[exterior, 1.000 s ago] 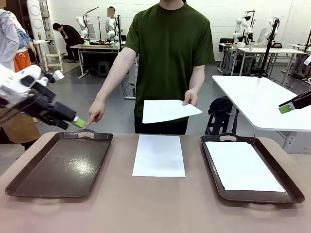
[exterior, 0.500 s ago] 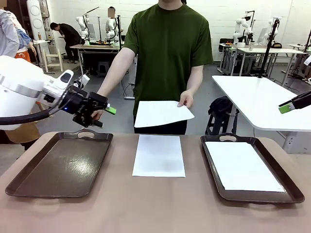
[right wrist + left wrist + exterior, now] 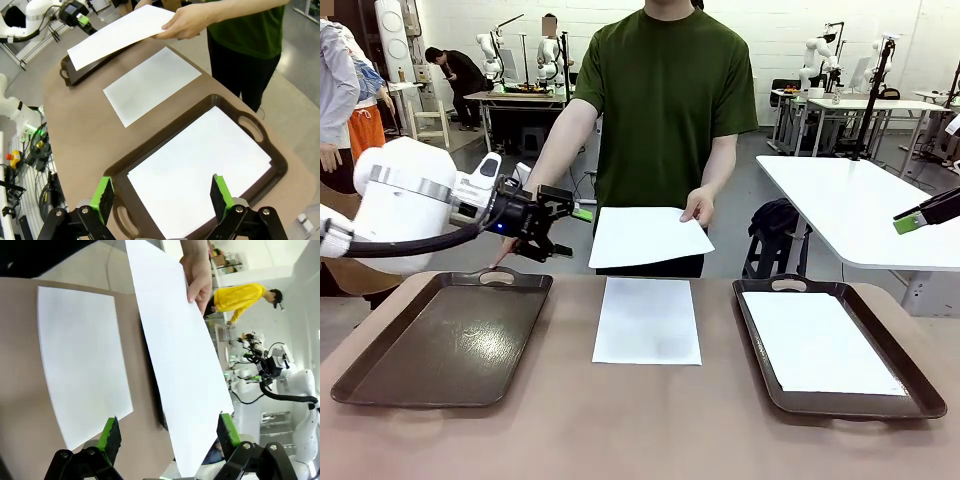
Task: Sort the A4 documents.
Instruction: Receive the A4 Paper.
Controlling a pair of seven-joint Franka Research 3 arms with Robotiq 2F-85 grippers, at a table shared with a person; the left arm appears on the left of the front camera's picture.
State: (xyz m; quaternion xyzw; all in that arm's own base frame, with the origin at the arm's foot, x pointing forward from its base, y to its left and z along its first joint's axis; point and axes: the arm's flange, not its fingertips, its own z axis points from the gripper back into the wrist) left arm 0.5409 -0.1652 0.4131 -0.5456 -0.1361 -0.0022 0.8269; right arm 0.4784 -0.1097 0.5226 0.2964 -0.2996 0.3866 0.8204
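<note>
On your surface point(image 3: 650, 430), one A4 sheet point(image 3: 647, 320) lies between the left tray point(image 3: 440, 345) and the right tray point(image 3: 920, 402), which holds a second sheet point(image 3: 820, 345). A third sheet point(image 3: 645, 235) is held behind them, just right of your left gripper point(image 3: 572, 232).

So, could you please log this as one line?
left gripper: open beside person-held plain white A4 paper sheet | right gripper: open, facing dark brown rectangular tray

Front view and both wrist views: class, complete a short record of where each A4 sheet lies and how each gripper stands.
Held sheet: in the person's hand, in the air over the table's far edge
Middle sheet: flat on the table, between the trays
Third sheet: flat inside the right tray
Left tray: at the table's left, dark floor showing
Left gripper: open, at the held sheet's free edge, not closed on it
Right gripper: open, raised, facing the right tray
</note>
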